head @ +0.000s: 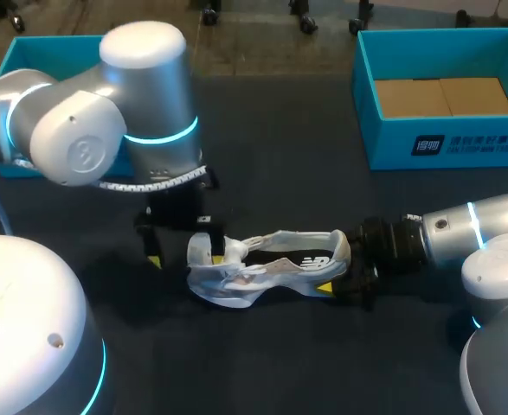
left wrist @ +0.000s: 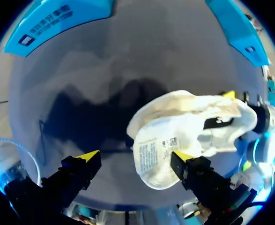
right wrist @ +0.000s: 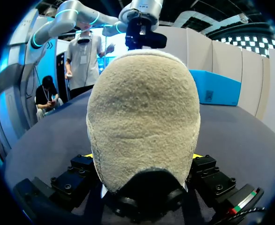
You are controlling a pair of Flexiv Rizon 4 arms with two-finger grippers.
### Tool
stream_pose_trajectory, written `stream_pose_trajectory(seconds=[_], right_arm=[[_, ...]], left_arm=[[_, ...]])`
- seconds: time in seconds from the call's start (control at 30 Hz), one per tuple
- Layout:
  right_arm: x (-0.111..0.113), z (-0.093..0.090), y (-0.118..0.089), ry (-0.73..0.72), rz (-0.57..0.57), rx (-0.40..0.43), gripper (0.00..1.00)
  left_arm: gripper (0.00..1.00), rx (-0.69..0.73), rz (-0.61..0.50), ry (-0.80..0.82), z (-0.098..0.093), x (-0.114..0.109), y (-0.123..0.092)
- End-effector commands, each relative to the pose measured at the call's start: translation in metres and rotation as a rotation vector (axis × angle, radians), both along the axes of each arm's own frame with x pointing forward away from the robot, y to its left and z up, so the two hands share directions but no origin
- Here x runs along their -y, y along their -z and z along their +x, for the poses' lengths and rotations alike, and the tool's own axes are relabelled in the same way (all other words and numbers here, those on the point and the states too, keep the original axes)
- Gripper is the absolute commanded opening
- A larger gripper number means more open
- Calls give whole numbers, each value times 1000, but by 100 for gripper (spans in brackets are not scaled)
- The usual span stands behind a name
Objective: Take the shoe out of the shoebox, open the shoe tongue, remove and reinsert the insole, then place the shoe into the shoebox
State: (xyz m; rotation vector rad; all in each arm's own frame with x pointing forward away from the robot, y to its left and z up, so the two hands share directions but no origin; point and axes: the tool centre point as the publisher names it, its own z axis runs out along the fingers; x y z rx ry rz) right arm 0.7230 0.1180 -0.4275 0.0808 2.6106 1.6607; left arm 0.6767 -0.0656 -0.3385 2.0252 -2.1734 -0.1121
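Note:
A white shoe [head: 266, 268] stands upright on the dark table, its opening facing up. My right gripper [head: 338, 281] comes in from the right and is shut on the heel. In the right wrist view the fuzzy heel [right wrist: 142, 108] fills the space between its fingers [right wrist: 83, 166]. My left gripper [head: 188, 257] hangs over the toe end, open wide. The left wrist view shows the pulled-up tongue with its printed label [left wrist: 151, 157] lying between the spread fingertips [left wrist: 88, 155], close to the one nearer the shoe's body [left wrist: 198, 117].
The blue shoebox [head: 370, 104] with a cardboard insert stands at the back right. A second blue box part [head: 28, 52] sits at the back left, partly behind my left arm. The table's front is bare dark cloth.

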Motion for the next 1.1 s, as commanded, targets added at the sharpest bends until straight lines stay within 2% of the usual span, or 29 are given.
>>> stream_pose_trajectory(seconds=[0.03, 0.3, 0.43, 0.53, 0.57, 0.7, 0.83, 0.9, 0.93, 0.97, 1.1], right_arm=[[-3, 2, 3, 2, -3, 0, 0], [-3, 2, 3, 2, -3, 0, 0], [-3, 2, 3, 2, -3, 0, 0], [-3, 2, 3, 2, -3, 0, 0], [-3, 2, 3, 2, -3, 0, 0], [-3, 2, 3, 2, -3, 0, 0], [-3, 2, 3, 2, -3, 0, 0], [-3, 2, 3, 2, -3, 0, 0], [-3, 2, 3, 2, -3, 0, 0], [-3, 2, 3, 2, -3, 0, 0], [-3, 2, 3, 2, -3, 0, 0]], left_arm=[[100, -1, -52, 51, 3, -4, -11], [100, -22, -110, 366, 11, 11, -34], [100, 48, -137, 536, 20, 15, -54], [100, 87, -196, 736, 23, 19, -72], [100, 103, -203, 742, 23, 19, -74], [100, 127, -249, 953, 18, 34, -106], [100, 177, -224, 1089, 10, 52, -124], [69, 206, -204, 1149, 6, 60, -129], [10, 213, -207, 1186, 5, 65, -133], [0, 214, -195, 1205, 5, 68, -133], [0, 214, -168, 1330, 2, 80, -138]])
